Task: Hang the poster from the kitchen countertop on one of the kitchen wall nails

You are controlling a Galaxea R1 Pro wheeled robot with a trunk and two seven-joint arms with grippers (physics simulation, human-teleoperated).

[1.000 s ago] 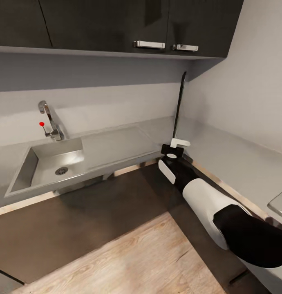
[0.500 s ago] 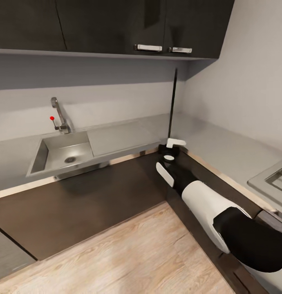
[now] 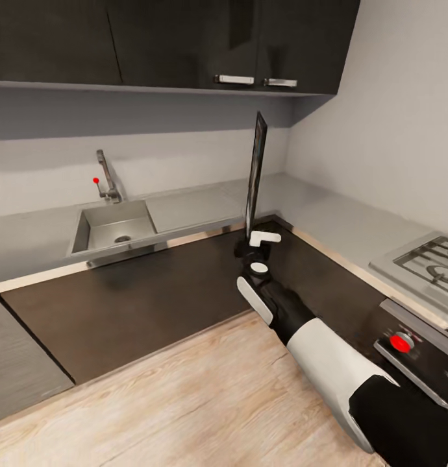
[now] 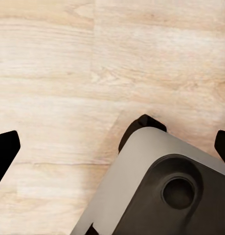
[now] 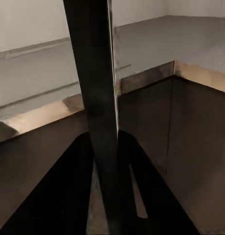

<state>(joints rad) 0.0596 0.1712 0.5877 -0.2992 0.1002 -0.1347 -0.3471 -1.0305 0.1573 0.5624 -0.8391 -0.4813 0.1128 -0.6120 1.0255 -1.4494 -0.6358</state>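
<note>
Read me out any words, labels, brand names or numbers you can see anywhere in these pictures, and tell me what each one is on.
None can be read.
The poster, held upright in the right hand, is seen edge-on, so its printed face is hidden.
The red stove knob shows no legible marking.
The cupboards and sink show no lettering.

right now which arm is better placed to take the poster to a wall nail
Right. The right gripper is shut on the poster, holding it upright by its lower edge, off the kitchen countertop. The left gripper points down at the floor.
</note>
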